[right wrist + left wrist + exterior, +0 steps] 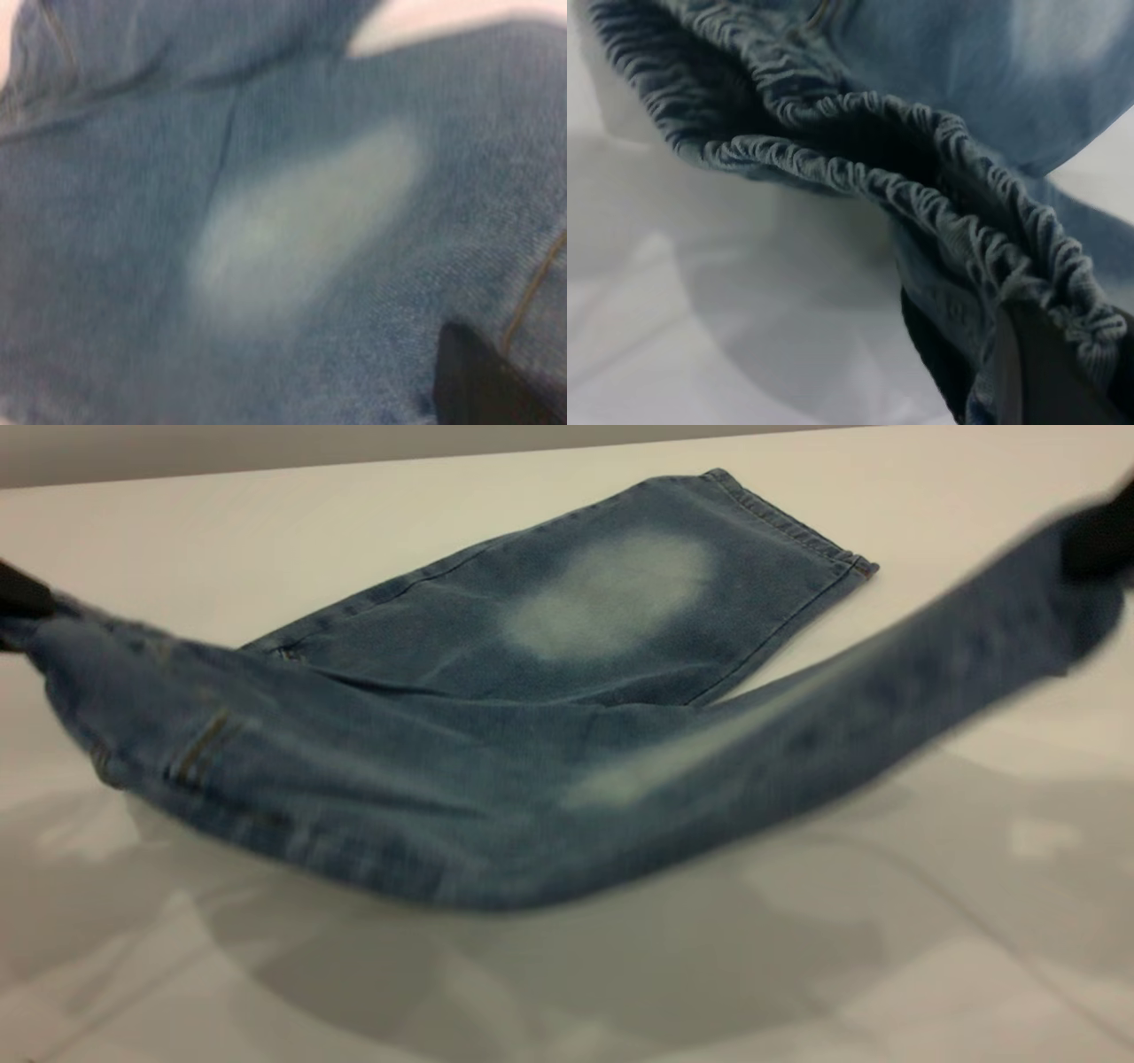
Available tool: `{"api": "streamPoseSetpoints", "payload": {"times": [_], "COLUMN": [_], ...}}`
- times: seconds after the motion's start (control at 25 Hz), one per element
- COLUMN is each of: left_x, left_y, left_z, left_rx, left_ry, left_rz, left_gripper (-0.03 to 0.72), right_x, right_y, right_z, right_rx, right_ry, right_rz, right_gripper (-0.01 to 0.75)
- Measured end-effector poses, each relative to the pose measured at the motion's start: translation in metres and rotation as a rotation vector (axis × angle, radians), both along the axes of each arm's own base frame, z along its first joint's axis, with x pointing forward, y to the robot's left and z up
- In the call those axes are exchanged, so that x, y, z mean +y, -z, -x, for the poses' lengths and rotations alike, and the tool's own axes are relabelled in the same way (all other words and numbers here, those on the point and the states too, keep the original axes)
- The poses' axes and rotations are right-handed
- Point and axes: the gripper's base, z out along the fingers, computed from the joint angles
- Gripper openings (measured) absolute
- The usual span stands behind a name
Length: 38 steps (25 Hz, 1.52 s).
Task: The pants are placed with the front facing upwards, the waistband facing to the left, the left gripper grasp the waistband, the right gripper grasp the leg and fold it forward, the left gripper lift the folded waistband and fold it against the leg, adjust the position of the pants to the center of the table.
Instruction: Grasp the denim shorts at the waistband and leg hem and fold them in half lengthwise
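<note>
The left gripper (22,598) has its jaws clamped on the waistband (921,195). The right gripper (1099,536) has its jaws clamped on one leg (886,700). Between them the pants (461,779) sag above the bench (930,921); the other leg lies flat.

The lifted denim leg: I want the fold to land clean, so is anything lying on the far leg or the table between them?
Nothing visible. The flat far leg with its pale oval is bare, and the white table between it and the lifted leg shows only shadow.
</note>
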Motion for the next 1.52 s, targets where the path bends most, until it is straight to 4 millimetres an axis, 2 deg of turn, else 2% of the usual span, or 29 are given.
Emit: {"api": "streamPoseSetpoints", "payload": {"times": [0.16, 0.48, 0.68, 0.84, 1.2, 1.4, 1.52], "left_x": [0.001, 0.010, 0.018, 0.025, 0.034, 0.036, 0.039], "left_y": [-0.002, -0.003, -0.005, -0.001, 0.038, 0.056, 0.059], "left_z": [-0.005, -0.016, -0.023, -0.028, -0.041, -0.047, -0.056], "left_rx": [-0.021, -0.072, -0.103, -0.100, 0.028, 0.039, -0.004], "left_ry": [-0.073, -0.238, -0.374, -0.479, -0.610, -0.596, -0.525], "left_rz": [0.031, 0.013, 0.015, 0.010, 0.027, 0.009, -0.041], "left_gripper": [0.127, 0.127, 0.127, 0.127, 0.127, 0.127, 0.127], "right_x": [0.003, 0.015, 0.022, 0.027, 0.034, 0.036, 0.038], "right_y": [0.003, 0.007, 0.020, 0.034, 0.064, 0.080, 0.082], "right_z": [-0.032, -0.109, -0.151, -0.178, -0.215, -0.229, -0.234], "right_rx": [-0.012, -0.040, -0.033, -0.016, -0.004, -0.002, -0.013], "right_ry": [0.003, 0.015, 0.033, 0.056, 0.069, 0.052, 0.053], "right_rz": [0.009, -0.024, -0.053, -0.085, -0.115, -0.115, -0.130], "right_gripper": [0.024, 0.024, 0.024, 0.024, 0.024, 0.025, 0.025]}}
